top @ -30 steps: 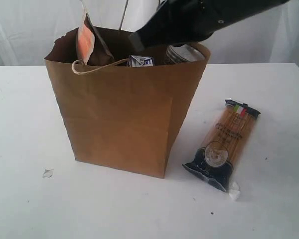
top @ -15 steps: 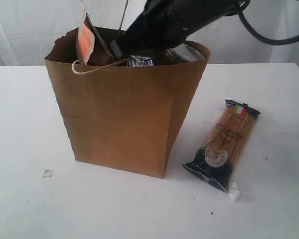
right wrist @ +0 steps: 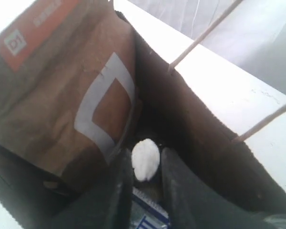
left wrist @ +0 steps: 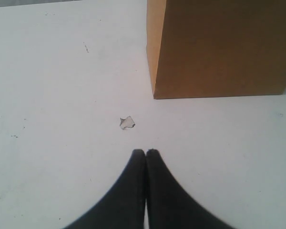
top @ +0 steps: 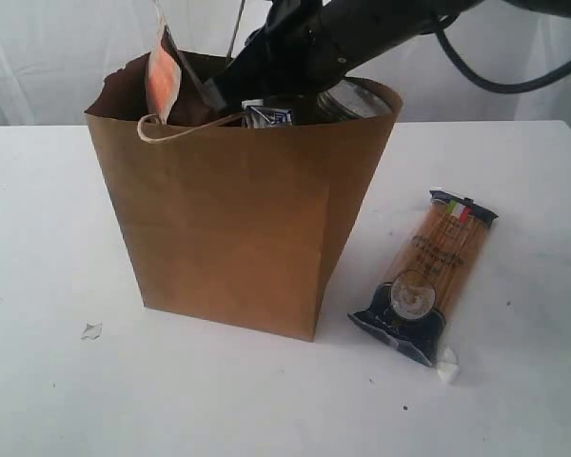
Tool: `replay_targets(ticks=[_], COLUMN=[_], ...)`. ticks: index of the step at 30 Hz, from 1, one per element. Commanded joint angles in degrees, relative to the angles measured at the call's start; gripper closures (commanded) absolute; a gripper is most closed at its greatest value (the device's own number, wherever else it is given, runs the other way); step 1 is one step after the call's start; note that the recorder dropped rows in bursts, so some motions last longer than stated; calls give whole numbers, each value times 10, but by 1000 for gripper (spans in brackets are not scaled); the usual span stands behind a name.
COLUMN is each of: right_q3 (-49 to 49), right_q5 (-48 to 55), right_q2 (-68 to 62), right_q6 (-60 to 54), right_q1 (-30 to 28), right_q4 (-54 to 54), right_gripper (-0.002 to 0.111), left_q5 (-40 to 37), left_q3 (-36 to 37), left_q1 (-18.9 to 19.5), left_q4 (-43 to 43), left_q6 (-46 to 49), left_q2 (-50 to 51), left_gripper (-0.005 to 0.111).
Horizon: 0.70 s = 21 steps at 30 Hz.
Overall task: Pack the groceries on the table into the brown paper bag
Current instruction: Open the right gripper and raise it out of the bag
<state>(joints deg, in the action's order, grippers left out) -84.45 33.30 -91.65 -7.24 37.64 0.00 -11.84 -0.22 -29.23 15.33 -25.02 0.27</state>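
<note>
Right tool is straddling a white cap inside the brown paper bag, grip unclear; left tool is hovering closed.

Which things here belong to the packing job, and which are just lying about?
Part of the job:
paper bag
pouch, carton and jar, in the bag
white cap, deep inside the bag
spaghetti packet, out on the table

Just lying about:
white scrap, on the table near the bag
</note>
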Motion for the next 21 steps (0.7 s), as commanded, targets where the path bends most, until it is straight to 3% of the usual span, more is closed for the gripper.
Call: replay_targets(ticks=[1, 7, 18, 21], right_q3=[-4, -4, -2, -2], right_q5=[-9, -7, 44, 78], right_q2=[-1, -1, 74, 109], right_q6=[-4, -1, 0, 29], right_q1=[0, 0, 0, 0], right_q4=[-6, -6, -14, -62], right_gripper=[73, 59, 58, 59], left_q5=[-3, -3, -3, -3], left_q3=[2, 2, 2, 2], left_q1=[-1, -1, -1, -1], left_q4=[2, 2, 2, 2], left_q6=[-5, -5, -5, -5], left_q2=[-3, -3, -3, -3], left_gripper=[106, 106, 106, 106])
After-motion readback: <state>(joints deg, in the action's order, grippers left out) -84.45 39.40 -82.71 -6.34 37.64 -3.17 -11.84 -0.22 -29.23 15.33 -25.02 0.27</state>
